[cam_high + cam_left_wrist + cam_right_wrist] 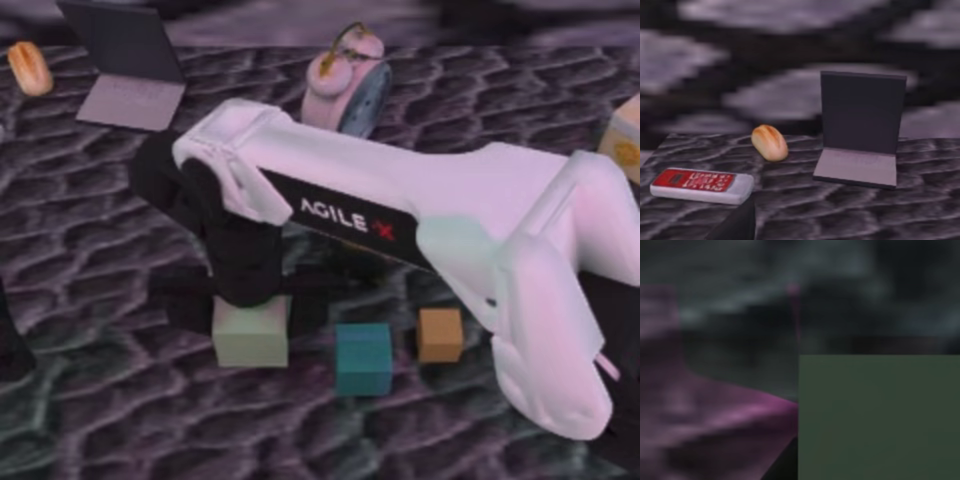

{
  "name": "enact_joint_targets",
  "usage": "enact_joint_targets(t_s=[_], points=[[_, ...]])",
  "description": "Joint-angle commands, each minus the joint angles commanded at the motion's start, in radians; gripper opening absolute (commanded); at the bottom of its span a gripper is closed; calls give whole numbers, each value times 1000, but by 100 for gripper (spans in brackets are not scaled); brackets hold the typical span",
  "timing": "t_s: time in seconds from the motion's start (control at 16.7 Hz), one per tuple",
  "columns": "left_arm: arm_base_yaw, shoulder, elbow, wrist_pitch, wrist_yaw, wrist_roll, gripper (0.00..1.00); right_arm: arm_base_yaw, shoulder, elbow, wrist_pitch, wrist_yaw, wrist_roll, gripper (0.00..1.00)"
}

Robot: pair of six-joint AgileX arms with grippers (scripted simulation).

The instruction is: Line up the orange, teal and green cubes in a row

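Observation:
The three cubes stand in a row near the table's front. The large pale green cube (250, 335) is on the left, the teal cube (362, 358) in the middle and the small orange cube (440, 334) on the right. My right arm reaches across the table, and its black gripper (248, 292) sits directly over the green cube's far edge. In the right wrist view the green cube (880, 417) fills the lower right of the frame close up. My left arm is parked off the left side. One dark finger (735, 225) of its gripper shows, with a handset near it.
At the back left lie an open laptop (130, 70) and a bread roll (30, 68). A pink alarm clock (345, 85) stands at the back centre and a cream box (625, 140) at the right edge. A red-and-white handset (700, 185) lies near the left gripper.

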Motion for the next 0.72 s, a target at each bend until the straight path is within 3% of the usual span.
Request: enact_joint_targets(t_s=[0.3,0.72], points=[[0,0,0,0,0,0,100,0,0,0,0,0,0,98],[0,0,0,0,0,0,100,0,0,0,0,0,0,100]])
